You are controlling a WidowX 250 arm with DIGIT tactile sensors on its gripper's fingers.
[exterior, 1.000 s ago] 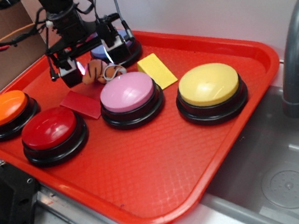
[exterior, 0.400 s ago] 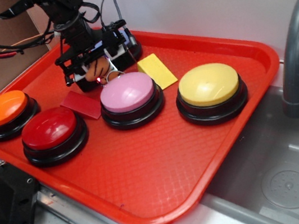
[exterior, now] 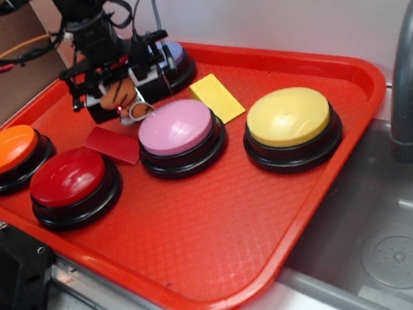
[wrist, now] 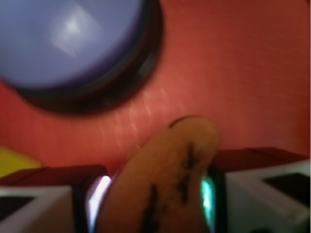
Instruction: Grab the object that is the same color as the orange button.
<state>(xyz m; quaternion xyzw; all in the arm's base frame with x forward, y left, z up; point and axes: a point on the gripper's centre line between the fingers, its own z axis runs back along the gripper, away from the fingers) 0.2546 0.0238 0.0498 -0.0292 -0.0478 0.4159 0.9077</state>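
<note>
The tool [exterior: 119, 86] sits in the upper left of the exterior view, pointing down over the back of a red tray [exterior: 225, 223]. Its two fingers are closed in against an orange plush toy [exterior: 121, 99], one finger on each side. In the wrist view the toy [wrist: 165, 184] fills the lower middle of the frame, orange with dark stripes, pressed between the two finger pads [wrist: 95, 201], so the tool is narrowed to the toy's width and has hold of it. A white cord loop [exterior: 139, 110] hangs from the toy just above the tray floor. Whether the toy is touching the tray cannot be told.

Just behind the tool, at the upper edge of the tray, stands a purple button [exterior: 174, 58] on a black base; it shows blurred in the upper left of the wrist view. Just below the tool lies a flat red block [exterior: 111, 145]. To the right of the tool is a pink button [exterior: 177, 128], and beyond it a flat yellow block [exterior: 215, 97] and a yellow button [exterior: 289, 120]. At the far left of the tray sits the orange button [exterior: 6, 151], well apart from the toy, with a red button [exterior: 67, 179] just beside it. A grey tap [exterior: 410, 67] rises at the right edge.
</note>
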